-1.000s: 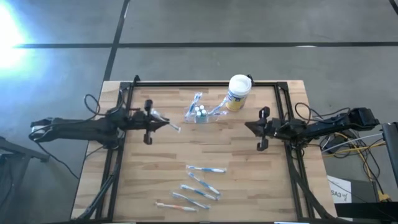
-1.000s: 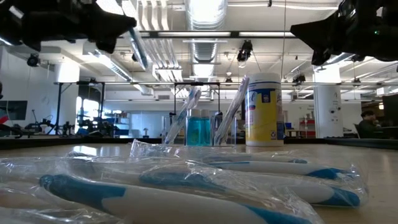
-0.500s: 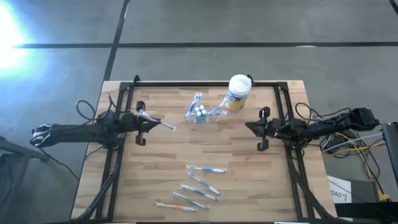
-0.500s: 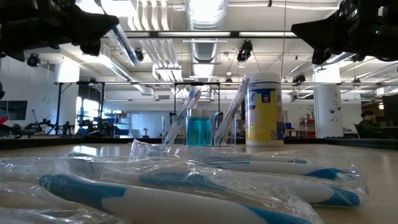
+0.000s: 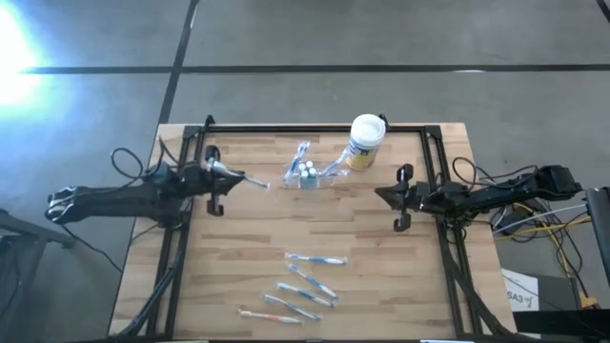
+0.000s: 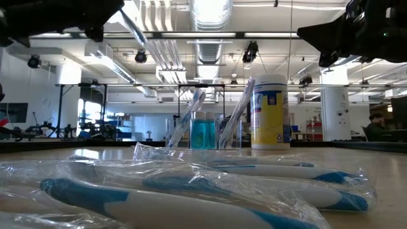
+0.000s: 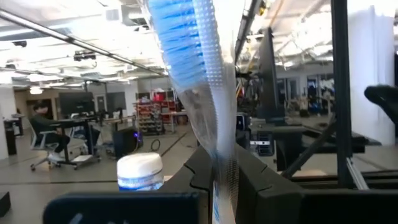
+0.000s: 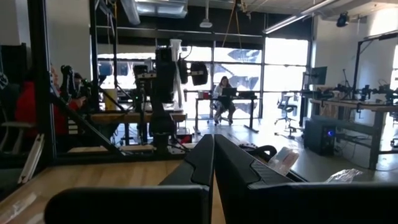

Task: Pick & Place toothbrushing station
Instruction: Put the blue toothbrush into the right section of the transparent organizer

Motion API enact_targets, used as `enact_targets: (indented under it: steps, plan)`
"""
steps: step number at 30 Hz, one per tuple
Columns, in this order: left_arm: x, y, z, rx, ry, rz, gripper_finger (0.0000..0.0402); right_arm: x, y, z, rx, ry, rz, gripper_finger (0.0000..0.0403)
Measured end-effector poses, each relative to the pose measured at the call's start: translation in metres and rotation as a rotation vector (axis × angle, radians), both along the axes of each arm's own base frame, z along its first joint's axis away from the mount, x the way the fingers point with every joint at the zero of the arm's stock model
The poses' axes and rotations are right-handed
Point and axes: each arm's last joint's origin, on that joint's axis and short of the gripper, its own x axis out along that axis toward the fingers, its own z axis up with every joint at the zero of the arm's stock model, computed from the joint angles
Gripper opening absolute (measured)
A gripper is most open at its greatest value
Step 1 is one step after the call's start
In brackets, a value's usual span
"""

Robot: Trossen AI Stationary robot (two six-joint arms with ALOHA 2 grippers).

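Toothbrushing station (image 5: 307, 175): clear low plastic holder, upper centre of the high view, on the wooden table (image 5: 257, 248). Small white-capped bottles stand in it, with wrapped brushes leaning out to either side. In the low view the same holder (image 6: 205, 135) sits mid-frame, teal bottles between two slanting brushes.

White canister (image 5: 366, 139): yellow label, just right of the station and slightly above it in the high view, close beside it.

Left gripper (image 5: 215, 178): left of the station, apart from it, at about the same height in the frame. Fingers closed on a wrapped toothbrush (image 5: 243, 178) whose free end points right toward the station without reaching it. The left wrist view shows the blue-bristled brush (image 7: 199, 81) in its clear wrapper pinched upright between the dark fingers (image 7: 264, 186).

Right gripper (image 5: 401, 197): right of the station and slightly lower in the frame, well apart from it, carrying nothing. The right wrist view shows its fingers (image 8: 242, 163) pressed together.

Loose wrapped toothbrushes (image 5: 305, 286): several, lower centre of the high view, well below the station.
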Motion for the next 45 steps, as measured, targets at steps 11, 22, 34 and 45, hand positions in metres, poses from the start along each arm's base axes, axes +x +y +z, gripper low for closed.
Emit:
enact_targets:
  steps: [11, 22, 34, 45]
  plan:
    - [0.09, 0.012, 0.048, 0.147, 0.182, -0.072, 0.0026, 0.0, 0.0, 0.0, 0.001, -0.004, -0.003, 0.0008]
    - [0.187, 0.032, 0.03, 0.188, 0.356, -0.068, 0.0026, 0.0, 0.0, 0.0, 0.001, 0.001, -0.003, 0.0008]
    - [0.239, 0.062, 0.013, 0.178, 0.561, 0.153, 0.0026, 0.0, 0.0, 0.0, 0.0, 0.002, -0.007, 0.0008]
    - [0.254, 0.083, -0.027, 0.129, 0.669, 0.205, 0.0026, 0.0, 0.0, 0.0, -0.002, 0.003, -0.008, 0.0008]
